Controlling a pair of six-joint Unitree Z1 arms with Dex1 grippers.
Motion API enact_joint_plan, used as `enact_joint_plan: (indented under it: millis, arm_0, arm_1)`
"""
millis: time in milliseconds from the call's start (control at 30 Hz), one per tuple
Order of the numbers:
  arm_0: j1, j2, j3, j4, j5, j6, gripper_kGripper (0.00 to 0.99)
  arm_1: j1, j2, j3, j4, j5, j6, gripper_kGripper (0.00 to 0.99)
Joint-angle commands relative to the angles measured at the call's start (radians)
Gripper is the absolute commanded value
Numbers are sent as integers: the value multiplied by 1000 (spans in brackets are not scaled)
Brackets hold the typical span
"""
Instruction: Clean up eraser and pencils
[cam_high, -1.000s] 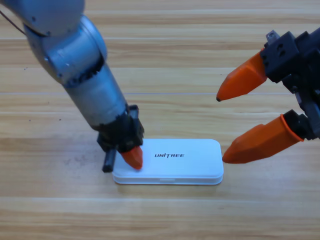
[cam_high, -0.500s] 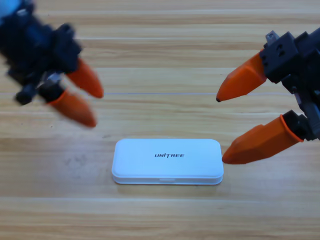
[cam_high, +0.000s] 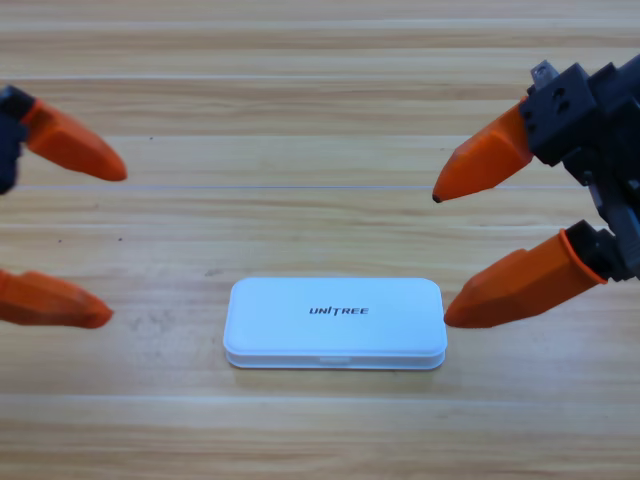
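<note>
Left end effector, orange jaws spread wide and empty, sits at the frame's edge well left of the flat white rounded-rectangle plastic case printed "UNITREE". Right end effector, likewise parted and empty, hangs just right of the case, its lower jaw tip near the case's right end. Both appear parked clear of the work. Case lies lid-up, shut, on the wooden plank counter; eraser and pencils are not visible, presumably enclosed, so tidying looks complete.
</note>
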Motion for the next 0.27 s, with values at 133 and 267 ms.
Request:
enact_joint_plan:
  millis: [133, 267]
  arm_0:
    - [-7, -6, 12, -14, 19, -39, 990]
    - [-7, -16, 20, -29, 48, -60, 990]
  arm_1:
    - [24, 1, 20, -31, 8, 6, 960]
    - [24, -3, 21, -33, 8, 8, 962]
